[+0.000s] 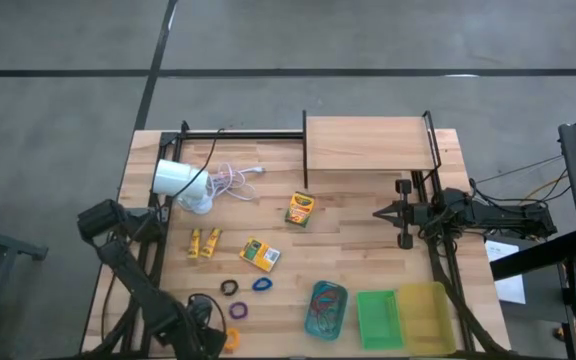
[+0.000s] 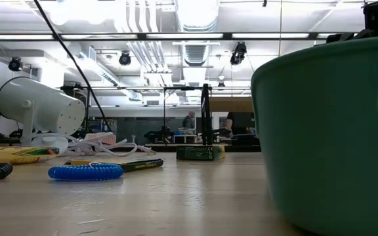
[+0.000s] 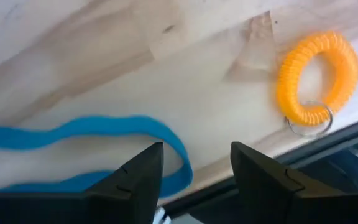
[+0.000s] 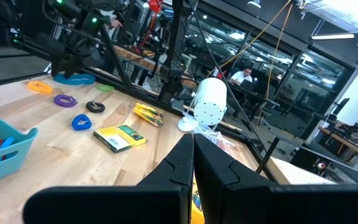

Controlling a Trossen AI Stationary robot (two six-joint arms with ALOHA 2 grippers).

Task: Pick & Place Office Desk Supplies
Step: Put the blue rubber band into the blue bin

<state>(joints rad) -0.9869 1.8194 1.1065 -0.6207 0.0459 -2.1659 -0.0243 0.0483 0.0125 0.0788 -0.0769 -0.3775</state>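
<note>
My left gripper [image 3: 196,168] is open at the table's near left corner [image 1: 211,338], above a flat blue loop [image 3: 104,134] that lies on the wood. An orange coil loop [image 3: 317,78] lies just beyond it by the table edge [image 1: 231,340]. Purple [image 1: 238,311], black [image 1: 229,288] and blue [image 1: 261,285] coil loops lie in a triangle. Two crayon boxes [image 1: 259,254] [image 1: 299,209] and tiny yellow pieces [image 1: 203,242] lie flat mid-table. My right gripper [image 1: 383,212] is shut and empty, level above the table's right side [image 4: 193,155].
A white lamp [image 1: 181,180] with its cord lies at the far left. A wooden shelf [image 1: 368,143] stands at the far right. Teal [image 1: 325,308], green [image 1: 378,318] and yellow [image 1: 423,315] trays line the near edge; the teal one holds several loops.
</note>
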